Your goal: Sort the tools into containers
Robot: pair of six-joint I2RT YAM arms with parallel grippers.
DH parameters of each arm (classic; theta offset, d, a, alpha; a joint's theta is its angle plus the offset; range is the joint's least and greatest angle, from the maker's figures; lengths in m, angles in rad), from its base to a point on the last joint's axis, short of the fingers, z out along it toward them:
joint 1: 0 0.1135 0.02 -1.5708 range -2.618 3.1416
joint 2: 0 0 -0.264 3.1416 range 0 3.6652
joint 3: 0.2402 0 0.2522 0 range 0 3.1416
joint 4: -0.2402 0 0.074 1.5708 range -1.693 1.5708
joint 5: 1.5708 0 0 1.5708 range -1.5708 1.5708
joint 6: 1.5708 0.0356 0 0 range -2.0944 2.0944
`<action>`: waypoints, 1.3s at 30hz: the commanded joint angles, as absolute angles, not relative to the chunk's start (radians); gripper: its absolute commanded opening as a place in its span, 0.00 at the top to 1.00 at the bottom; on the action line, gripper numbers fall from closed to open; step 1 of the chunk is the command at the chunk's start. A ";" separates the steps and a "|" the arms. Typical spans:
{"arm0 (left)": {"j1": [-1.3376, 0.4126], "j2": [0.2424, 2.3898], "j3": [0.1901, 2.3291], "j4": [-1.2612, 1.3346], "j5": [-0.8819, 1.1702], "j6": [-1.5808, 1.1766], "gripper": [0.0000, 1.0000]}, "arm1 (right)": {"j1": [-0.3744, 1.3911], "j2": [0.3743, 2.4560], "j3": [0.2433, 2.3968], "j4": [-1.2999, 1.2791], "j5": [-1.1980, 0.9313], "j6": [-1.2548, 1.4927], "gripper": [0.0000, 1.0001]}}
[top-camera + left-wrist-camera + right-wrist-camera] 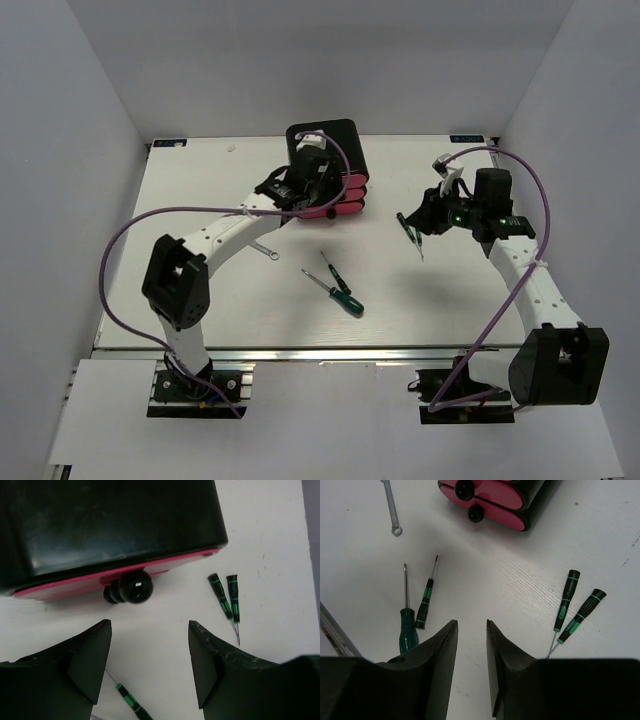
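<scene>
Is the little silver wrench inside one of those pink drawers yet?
No, it is still out. The wrench lies flat on the bare white table, off to one side of the drawers and not touching them.

Bright, even light from overhead, so the white table (pixel 420 300) is nearly washed out and shadows are soft. Left wrist view looks a bit mushy; dull sheen on the black chest (pixel 100 525), small highlight on its knob (pixel 136 586).
</scene>
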State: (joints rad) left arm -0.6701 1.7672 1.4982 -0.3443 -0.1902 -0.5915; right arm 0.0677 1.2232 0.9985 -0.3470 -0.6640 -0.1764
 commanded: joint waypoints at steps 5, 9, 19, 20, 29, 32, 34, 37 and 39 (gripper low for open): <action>-0.698 1.877 1.664 -0.451 -0.347 -0.584 0.27 | 0.071 1.233 0.989 -0.241 -0.640 -0.080 0.64; -0.698 1.934 1.732 -0.483 -0.385 -0.586 0.29 | 0.071 1.233 0.988 -0.235 -0.624 -0.081 0.64; -0.699 2.036 1.844 -0.508 -0.469 -0.581 0.40 | 0.071 1.235 0.980 -0.233 -0.620 -0.086 0.64; -0.699 2.036 1.844 -0.508 -0.474 -0.586 0.44 | 0.071 1.235 0.979 -0.236 -0.618 -0.089 0.64; -0.735 1.967 1.769 -0.485 -0.462 -0.592 0.78 | 0.071 1.229 0.969 -0.244 -0.617 -0.101 0.65; -0.768 1.887 1.660 -0.468 -0.442 -0.623 0.80 | 0.071 1.226 0.963 -0.245 -0.615 -0.107 0.65; -0.797 1.841 1.597 -0.457 -0.433 -0.646 0.80 | 0.071 1.224 0.959 -0.245 -0.615 -0.109 0.65; -0.833 1.761 1.487 -0.439 -0.423 -0.695 0.80 | 0.071 1.223 0.953 -0.247 -0.615 -0.107 0.63; -0.847 1.721 1.424 -0.433 -0.423 -0.725 0.79 | 0.072 1.224 0.947 -0.249 -0.614 -0.107 0.62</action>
